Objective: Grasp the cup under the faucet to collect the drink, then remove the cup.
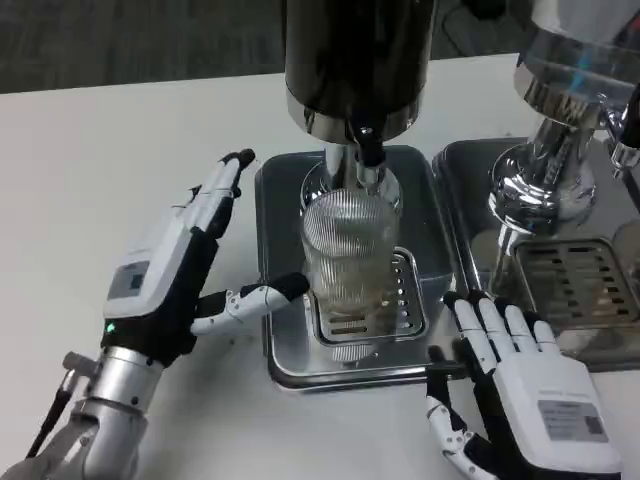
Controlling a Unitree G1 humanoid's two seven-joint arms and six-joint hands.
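Nearest the camera, the right hand [525,385] lies low on the white table [110,170] with its fingers spread and pointing away, holding nothing; its fingertips reach the front right corner of the steel drip tray [285,355], though whether they touch the rim is hard to tell. The bottom edge of the picture cuts off its wrist. To the left, the left hand [185,275] stands on edge with its fingers apart: the upper fingers point up and away beside the tray's left rim, and the thumb stretches right across the tray's edge toward the cup [348,265]. The thumb's dark tip sits against or just short of the cup's lower left side; contact cannot be made out, and the hand grips nothing. Its silver forearm runs off the lower left corner.

The cup, ribbed clear glass, stands upright on the slotted grate [405,305] in the tray, between the two hands and nearer the left one. A little pale liquid seems to lie in its bottom, though the ribbing blurs it. Right above its mouth hangs the faucet [368,150] of the dark dispenser [355,60], whose top is cropped. Farther right stands a second chrome dispenser [560,130] over its own tray, partly cut off.
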